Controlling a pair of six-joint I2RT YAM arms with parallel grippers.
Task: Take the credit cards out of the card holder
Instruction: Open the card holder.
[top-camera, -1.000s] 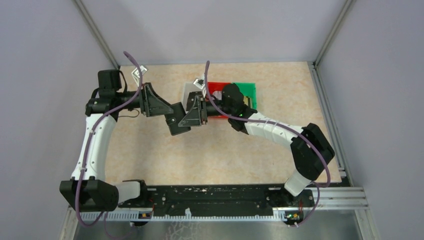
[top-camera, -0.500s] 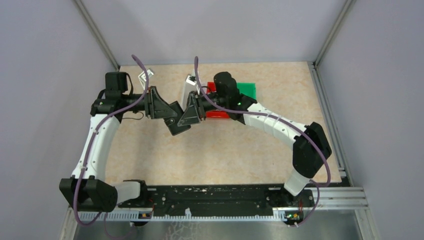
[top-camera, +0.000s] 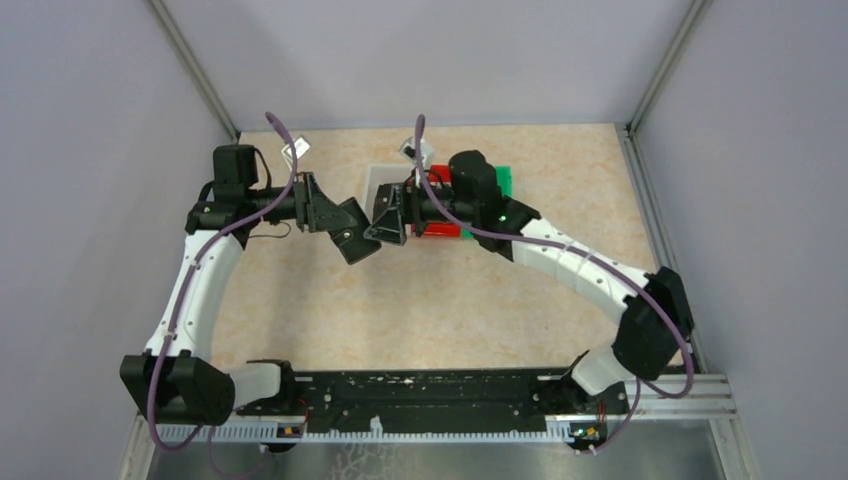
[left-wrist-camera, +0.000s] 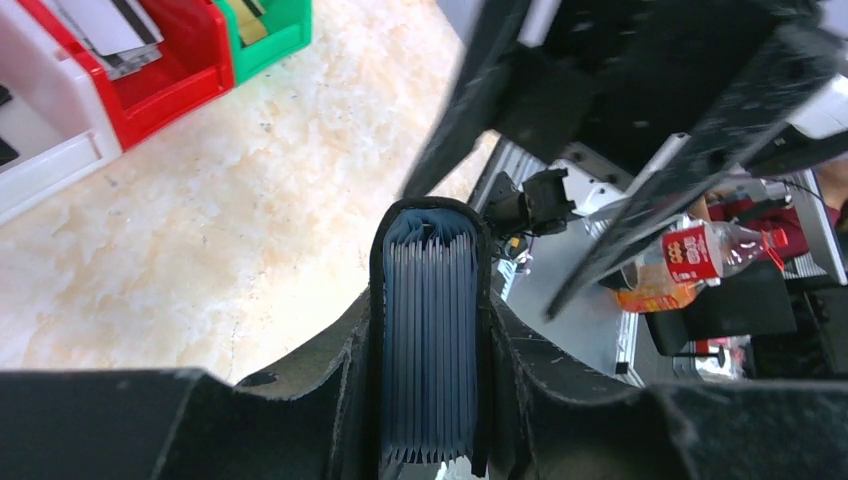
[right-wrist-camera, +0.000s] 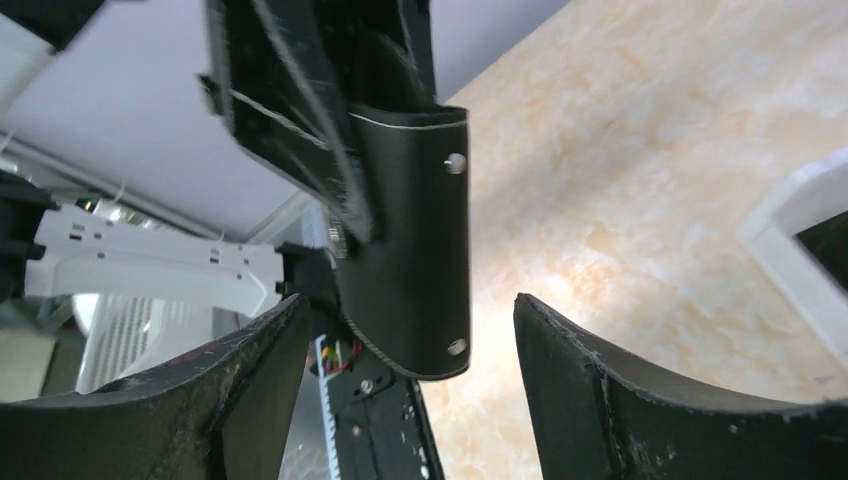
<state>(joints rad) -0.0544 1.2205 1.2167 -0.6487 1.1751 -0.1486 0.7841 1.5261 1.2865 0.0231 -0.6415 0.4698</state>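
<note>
Top view: left hand (top-camera: 349, 234) clenched on the black card holder (top-camera: 360, 247) above the surface (top-camera: 450, 300); right hand (top-camera: 388, 218) just beside. Left wrist: holder edge-on in its grip; credit cards (left-wrist-camera: 105, 30) lay in the red bin (left-wrist-camera: 190, 70). Right wrist: right hand released, fingers (right-wrist-camera: 620, 400) flanking the holder.

My left gripper (left-wrist-camera: 430, 330), arm bent inward, is clamped on the holder (left-wrist-camera: 430, 260) between its fingers. My right gripper (right-wrist-camera: 405, 310) faces it tip to tip, fingers spread wide on either side, not touching.

One card holder (left-wrist-camera: 430, 330). Three bins: white bin (left-wrist-camera: 50, 150), red bin (left-wrist-camera: 170, 90), green bin (left-wrist-camera: 285, 35). Credit cards (left-wrist-camera: 105, 25): count unclear.
</note>
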